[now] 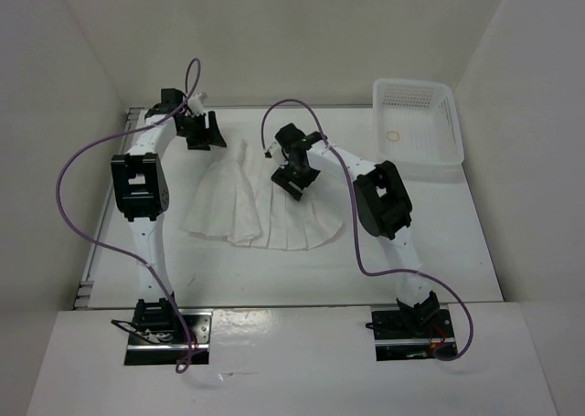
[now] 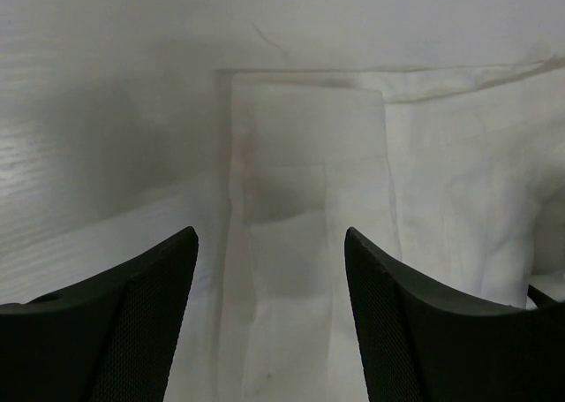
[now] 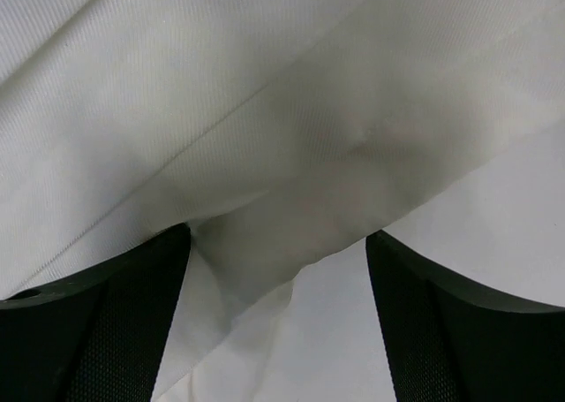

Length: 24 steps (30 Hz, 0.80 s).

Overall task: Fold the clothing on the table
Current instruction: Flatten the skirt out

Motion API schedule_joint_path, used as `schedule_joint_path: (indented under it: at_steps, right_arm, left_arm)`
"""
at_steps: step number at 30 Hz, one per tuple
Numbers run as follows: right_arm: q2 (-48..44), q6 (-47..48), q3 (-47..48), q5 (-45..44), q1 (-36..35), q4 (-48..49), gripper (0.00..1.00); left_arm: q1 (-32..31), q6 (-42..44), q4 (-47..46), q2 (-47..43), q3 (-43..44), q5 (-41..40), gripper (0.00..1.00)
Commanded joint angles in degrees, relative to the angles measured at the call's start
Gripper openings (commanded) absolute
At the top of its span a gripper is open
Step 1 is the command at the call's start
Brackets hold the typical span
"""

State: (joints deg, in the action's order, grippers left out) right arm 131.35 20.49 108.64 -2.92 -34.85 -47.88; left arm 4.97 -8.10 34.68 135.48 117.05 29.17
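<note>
The clothing [image 1: 260,208] is a white pleated garment lying flat near the middle of the table [image 1: 439,242], flaring toward the near side. My left gripper [image 1: 203,133] hovers at its far left, by the narrow waist. In the left wrist view that gripper [image 2: 271,243] is open, and a folded strip of the clothing [image 2: 309,181] lies below the gap, untouched. My right gripper [image 1: 294,174] is over the garment's right half. In the right wrist view it [image 3: 278,238] stands open, with a loose fold of the clothing [image 3: 291,155] draped just beyond the fingertips [image 3: 132,305], not pinched.
A white plastic mesh basket [image 1: 416,123] stands at the back right corner with a small ring [image 1: 394,135] inside. White walls close in the table on three sides. Purple cables loop off both arms.
</note>
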Motion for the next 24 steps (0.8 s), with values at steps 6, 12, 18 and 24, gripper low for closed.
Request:
schedule_joint_path:
  at_steps: [6, 12, 18, 24]
  right_arm:
    - [-4.7, 0.9, -2.1, -1.3, 0.2, 1.9, 0.87]
    - [-4.7, 0.9, -2.1, -2.4, 0.7, 1.9, 0.87]
    - [-4.7, 0.9, -1.6, -2.4, 1.3, 1.9, 0.87]
    - [-5.3, 1.4, -1.6, -3.1, 1.9, 1.9, 0.87]
  left_arm:
    - [0.1, 0.1, 2.1, 5.0, 12.4, -2.9, 0.68]
    - [-0.9, 1.3, 6.8, 10.4, 18.9, 1.0, 0.46]
    - [-2.7, 2.6, 8.0, 10.9, 19.0, 2.0, 0.44]
    - [-3.2, 4.1, 8.5, 2.6, 18.5, -6.2, 0.47]
